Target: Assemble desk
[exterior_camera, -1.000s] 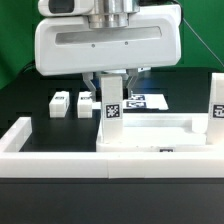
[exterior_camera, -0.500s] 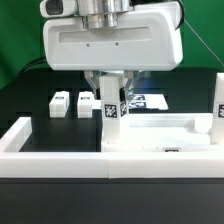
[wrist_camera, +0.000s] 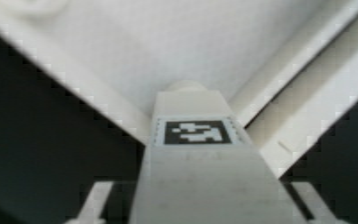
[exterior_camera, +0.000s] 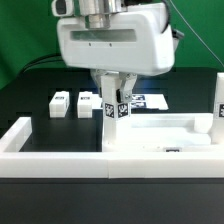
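Arm [exterior_camera: 112,45] shifted, leg post [exterior_camera: 111,112] partly hidden

I see marker board [exterior_camera: 152,101] flat on blk table [exterior_camera: 40,82] toward the back; low white border wall [exterior_camera: 50,160] along front edge.

The tool [wrist_camera: 202,203] holds a tagged leg post [wrist_camera: 197,135], seemingly over the tabletop [wrist_camera: 131,50].

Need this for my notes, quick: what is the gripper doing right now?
Gripper: closed on the white desk leg, held upright between the jaws.
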Controlling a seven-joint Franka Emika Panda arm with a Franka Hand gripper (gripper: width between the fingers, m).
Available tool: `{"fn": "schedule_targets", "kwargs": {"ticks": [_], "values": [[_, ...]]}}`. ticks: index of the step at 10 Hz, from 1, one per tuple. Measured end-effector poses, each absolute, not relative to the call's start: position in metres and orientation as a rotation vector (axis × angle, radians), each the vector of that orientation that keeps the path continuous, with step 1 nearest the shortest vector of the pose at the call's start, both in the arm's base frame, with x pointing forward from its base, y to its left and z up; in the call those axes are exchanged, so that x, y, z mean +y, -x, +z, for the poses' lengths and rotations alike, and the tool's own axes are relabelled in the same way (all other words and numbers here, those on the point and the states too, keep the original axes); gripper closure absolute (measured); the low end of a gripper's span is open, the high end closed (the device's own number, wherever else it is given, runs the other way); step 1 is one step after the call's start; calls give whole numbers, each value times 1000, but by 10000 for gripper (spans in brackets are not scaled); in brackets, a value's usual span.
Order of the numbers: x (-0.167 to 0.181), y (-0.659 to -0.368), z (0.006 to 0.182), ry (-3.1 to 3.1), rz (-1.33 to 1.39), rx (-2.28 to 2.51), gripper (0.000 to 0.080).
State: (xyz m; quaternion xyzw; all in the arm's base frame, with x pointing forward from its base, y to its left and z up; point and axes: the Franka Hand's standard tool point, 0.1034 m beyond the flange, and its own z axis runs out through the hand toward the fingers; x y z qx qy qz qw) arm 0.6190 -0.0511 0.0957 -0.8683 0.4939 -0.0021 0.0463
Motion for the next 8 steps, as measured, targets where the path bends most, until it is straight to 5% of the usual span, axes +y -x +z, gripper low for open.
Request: {"fn": "schedule_targets", "kwargs": {"ticks": [3,7,8], "values": [[-49,-618,94,2096,54,2108,512],[-50,-618,93,1961,75,2216,512],[-50,-618,93,2024,72,2164,337]]}}
